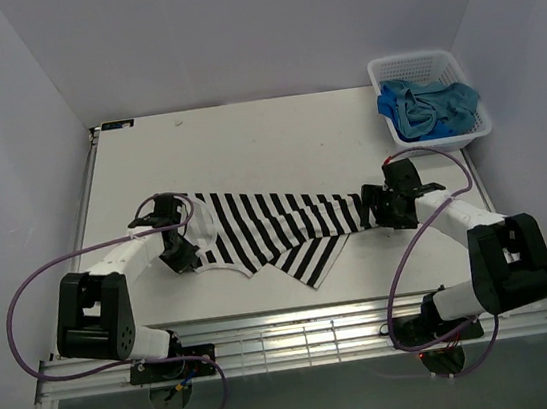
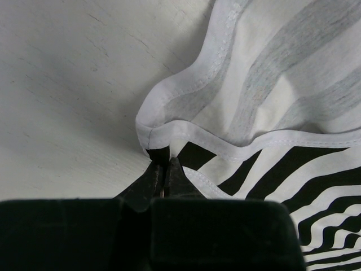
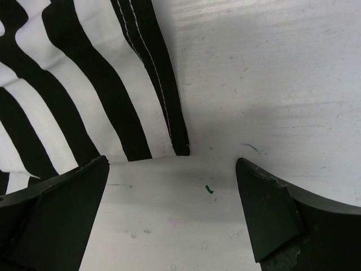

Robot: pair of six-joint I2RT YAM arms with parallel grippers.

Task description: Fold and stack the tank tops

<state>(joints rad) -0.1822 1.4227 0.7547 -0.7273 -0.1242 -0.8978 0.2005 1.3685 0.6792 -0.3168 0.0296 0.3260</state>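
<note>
The black-and-white striped tank top (image 1: 276, 226) lies spread and wrinkled across the middle of the table. My left gripper (image 1: 177, 249) sits at its left end, shut on a corner of the white-trimmed hem (image 2: 164, 164), and the cloth (image 2: 271, 113) rises in a fold just beyond the tips. At the top's right end my right gripper (image 1: 375, 207) stands open just above the table. In the right wrist view nothing lies between the gripper (image 3: 172, 164) fingers, and the striped hem corner (image 3: 180, 148) ends just ahead of them. Blue tank tops (image 1: 429, 108) lie bunched in the basket.
A white lattice basket (image 1: 414, 58) stands at the back right corner of the table (image 1: 245, 143). Purple cables loop beside both arm bases. A metal rail (image 1: 292, 343) runs along the near edge.
</note>
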